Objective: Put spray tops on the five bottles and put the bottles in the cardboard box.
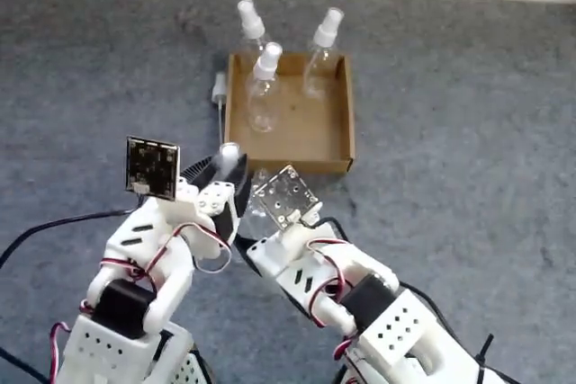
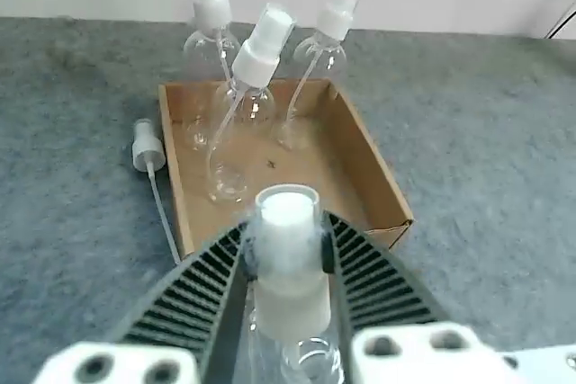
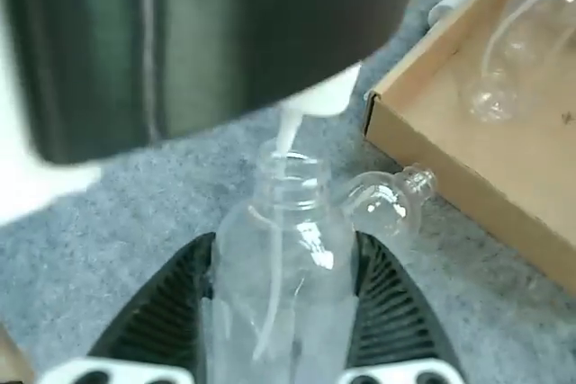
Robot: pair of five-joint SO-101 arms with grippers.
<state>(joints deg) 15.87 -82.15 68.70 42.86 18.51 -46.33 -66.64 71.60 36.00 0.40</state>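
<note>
1. The left gripper point(image 2: 288, 229) is clamped on a white plastic spray top point(image 2: 288, 263). Its two black ribbed fingers point(image 2: 211, 281) press the top's sides, just short of the box's near wall.
2. The right gripper point(image 3: 283, 245) is closed around a clear plastic bottle point(image 3: 281, 312). The bottle is upright with its neck open, directly under the spray top.
3. The top's thin white tube point(image 3: 288, 128) hangs down through the neck into the bottle. The top's base sits just above the rim and is not yet seated.
4. A shallow brown cardboard box point(image 1: 288, 165) lies on the grey carpeted table point(image 1: 468, 132), just beyond both grippers.
5. Three bottles with white spray tops fitted stand tilted in the box's far half: the far-left bottle point(image 1: 253, 33), the middle bottle point(image 1: 263, 87) just in front of it, and the far-right bottle point(image 1: 319, 56) leaning outward.
6. A loose white spray top with a long tube point(image 1: 219, 92) lies on the carpet just outside the box's left wall.
7. A bare clear bottle with no top point(image 3: 382, 206) lies on its side on the carpet, between the held bottle and the box's near wall and close to both.
</note>
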